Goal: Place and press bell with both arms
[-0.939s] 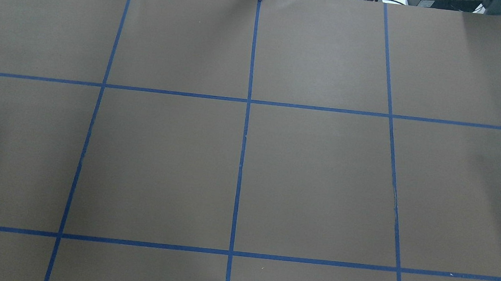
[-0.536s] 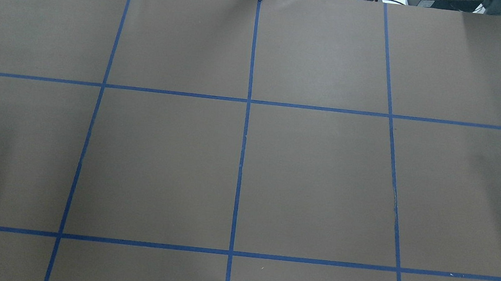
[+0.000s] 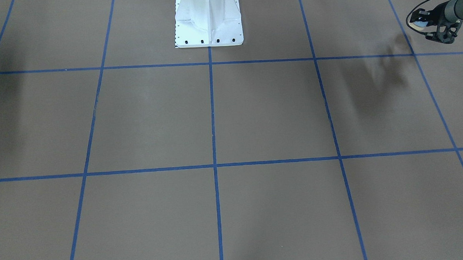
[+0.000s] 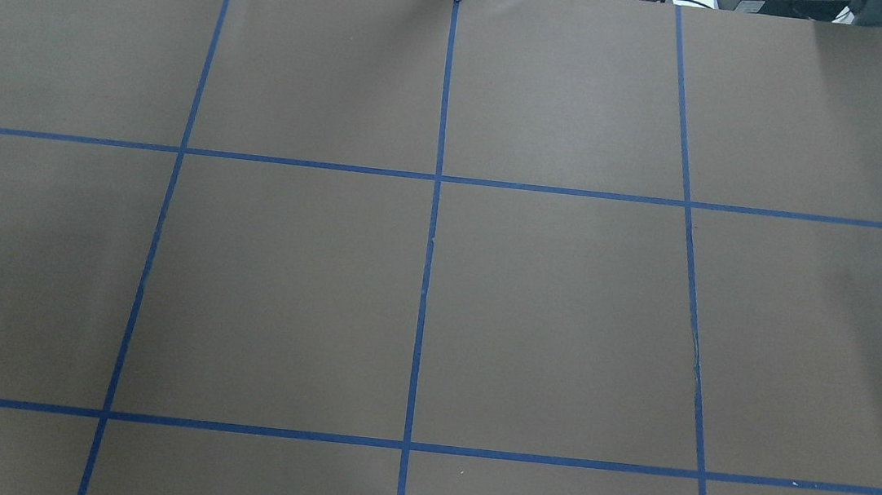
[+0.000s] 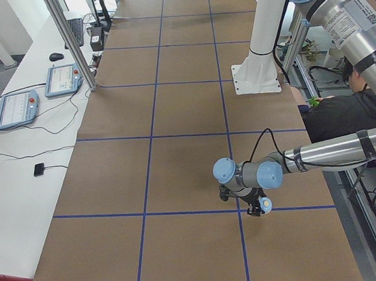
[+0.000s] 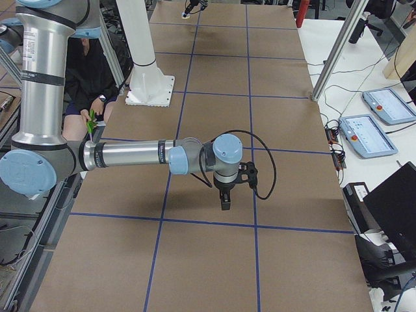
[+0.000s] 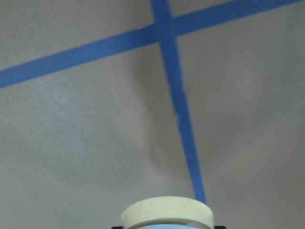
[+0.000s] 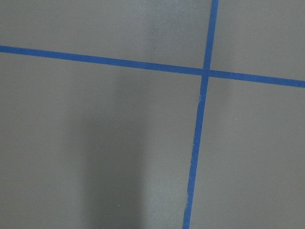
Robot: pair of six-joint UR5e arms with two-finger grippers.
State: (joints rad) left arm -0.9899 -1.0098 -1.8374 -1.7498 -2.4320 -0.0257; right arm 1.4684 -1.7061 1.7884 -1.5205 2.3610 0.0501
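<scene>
The bell [image 3: 418,23] is light blue with a cream base. My left gripper [image 3: 424,20] is shut on it and holds it above the brown table at the far right of the front view. It shows again in the exterior left view, bell [image 5: 265,204] in the gripper [image 5: 254,202] over a blue tape line. The left wrist view shows the bell's cream base [image 7: 167,213] and some of its light blue part at the bottom edge. My right gripper [image 6: 225,195] points down over the table in the exterior right view only; it is open. The overhead view shows no arm and no bell.
The white bolted pedestal [image 3: 208,23] stands at the robot's edge of the table. Blue tape lines [image 4: 426,279] divide the brown surface into squares. Tablets [image 5: 17,108] and cables lie on the white bench beside it. A seated person [image 5: 342,112] is behind the robot.
No arm or bell shows in any overhead frame. Only the faint shadow at the left edge shifts slightly.
</scene>
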